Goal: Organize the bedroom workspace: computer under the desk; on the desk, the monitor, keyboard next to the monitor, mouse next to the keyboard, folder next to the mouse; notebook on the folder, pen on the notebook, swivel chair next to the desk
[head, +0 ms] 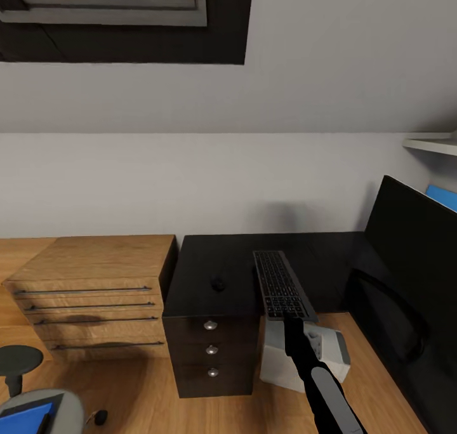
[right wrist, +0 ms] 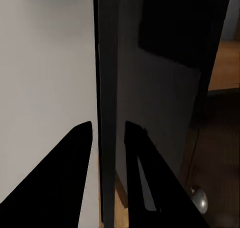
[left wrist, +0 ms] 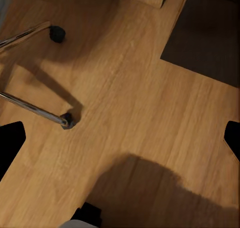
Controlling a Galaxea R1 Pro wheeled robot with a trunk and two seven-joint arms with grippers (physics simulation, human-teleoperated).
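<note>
The right arm reaches forward and up from the lower edge of the head view, its black forearm ending at the near end of the keyboard (head: 283, 284). The right gripper (right wrist: 107, 153) has its 2 fingers (right wrist: 75, 158) closed on the keyboard's thin edge, one on each side, as the right wrist view shows. The keyboard lies lengthwise over the front edge of the desk (head: 209, 263), its near end overhanging the computer (head: 304, 356) on the floor below. The mouse (head: 218, 283) sits on the desk to the left of the keyboard, above the drawer unit with 3 round knobs. The monitor (head: 412, 256) stands on the right wing of the desk.

In the left wrist view the left gripper (left wrist: 120, 138) hangs over the wooden floor (left wrist: 150, 103), fingertips spread wide apart, near the swivel chair (left wrist: 30, 105) and its chrome legs. The folder (head: 25, 418) lies on the chair seat at the lower left corner of the head view.
</note>
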